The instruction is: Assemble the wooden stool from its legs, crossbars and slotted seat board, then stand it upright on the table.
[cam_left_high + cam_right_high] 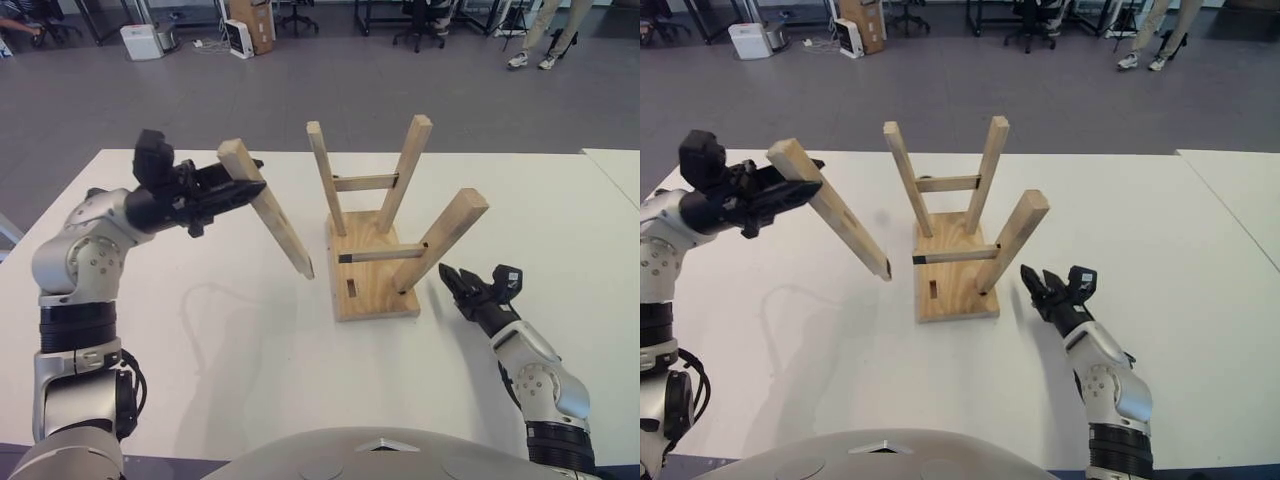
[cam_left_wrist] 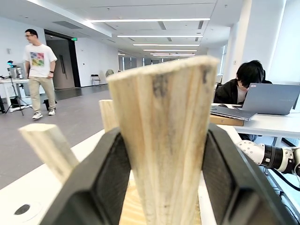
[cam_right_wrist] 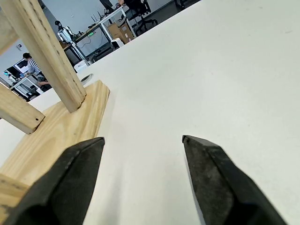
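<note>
The seat board (image 1: 372,290) lies flat on the white table (image 1: 230,380) with three legs standing up from it: a back left leg (image 1: 325,175), a back right leg (image 1: 405,170) and a front right leg (image 1: 445,240). One crossbar joins the two back legs; another sticks out from the front right leg, its left end free. An empty slot (image 1: 351,287) shows at the board's front left. My left gripper (image 1: 232,190) is shut on the top end of a fourth leg (image 1: 268,210), held slanting in the air left of the stool, its lower tip near the board. My right gripper (image 1: 455,285) moves, open, just over the table right of the board.
The table's far edge runs behind the stool, and a second table (image 1: 615,170) begins at the far right. Office chairs, boxes and standing people are on the floor beyond. Bare table lies in front of the stool.
</note>
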Controlling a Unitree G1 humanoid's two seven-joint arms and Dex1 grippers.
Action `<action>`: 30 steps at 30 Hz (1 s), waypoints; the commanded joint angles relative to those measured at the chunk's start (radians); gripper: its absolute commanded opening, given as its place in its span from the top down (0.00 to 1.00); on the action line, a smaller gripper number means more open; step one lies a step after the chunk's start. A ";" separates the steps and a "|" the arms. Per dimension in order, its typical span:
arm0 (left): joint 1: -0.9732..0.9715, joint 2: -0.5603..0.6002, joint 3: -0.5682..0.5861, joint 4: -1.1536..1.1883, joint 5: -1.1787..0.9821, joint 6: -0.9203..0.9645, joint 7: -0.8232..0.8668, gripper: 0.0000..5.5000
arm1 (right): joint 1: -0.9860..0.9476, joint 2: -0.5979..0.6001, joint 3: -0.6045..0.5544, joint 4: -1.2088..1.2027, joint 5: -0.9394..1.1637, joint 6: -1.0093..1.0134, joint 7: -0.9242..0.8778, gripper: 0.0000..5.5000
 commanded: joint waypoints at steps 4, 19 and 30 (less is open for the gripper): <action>0.081 -0.074 -0.030 -0.043 0.029 -0.076 0.016 0.63 | 0.027 0.029 0.129 0.001 -0.051 0.089 0.010 0.43; 0.070 -0.098 -0.121 0.158 0.159 -0.296 -0.126 0.63 | 0.010 0.015 0.208 -0.023 -0.072 0.119 0.069 0.43; -0.116 -0.087 -0.217 0.336 0.211 -0.307 -0.303 0.63 | -0.011 0.015 0.202 -0.012 -0.075 0.116 0.075 0.43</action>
